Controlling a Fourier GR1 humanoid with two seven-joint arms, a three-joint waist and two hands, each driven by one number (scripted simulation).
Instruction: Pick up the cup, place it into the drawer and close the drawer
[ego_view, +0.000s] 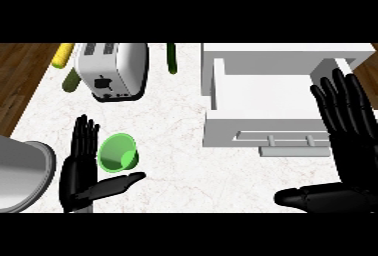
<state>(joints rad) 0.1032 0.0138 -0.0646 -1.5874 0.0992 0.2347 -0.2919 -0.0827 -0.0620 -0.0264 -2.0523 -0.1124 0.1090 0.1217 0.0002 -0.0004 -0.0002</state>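
Fingers, left hand (83, 172): straight and spread wide, thumb out to the side, holding nothing; they stand just beside the cup, on its left, and whether they touch it cannot be told
Fingers, right hand (345, 150): straight and wide, thumb stretched leftward, holding nothing; the hand shows over the drawer's front right corner
Cup (118, 153): green, round, smooth, standing upright on the counter's near left part, its open mouth fully showing; its lower rim sits just above the left thumb
Drawer (258, 100): white, boxy, pulled open at the counter's right side, flat inner floor bare; a pale bar handle runs along its front face
Hidden or cut off: the drawer's right wall and part of the handle are covered by the right hand; both forearms run out at the lower edge
Counter (177, 150): pale marble-like top with faint veins, dark wood floor beyond its left edge
Toaster (112, 70): white and grey, rounded box with two slots, near the far left corner
Corn (63, 55): yellow, at the far left edge, partly cut off
Green vegetables: one dull green piece (71, 81) half hidden behind the toaster, one slim dark one (173, 60) at the far edge; kinds hard to make out
Grey rounded object (26, 175): smooth, curved, cut off at the left edge
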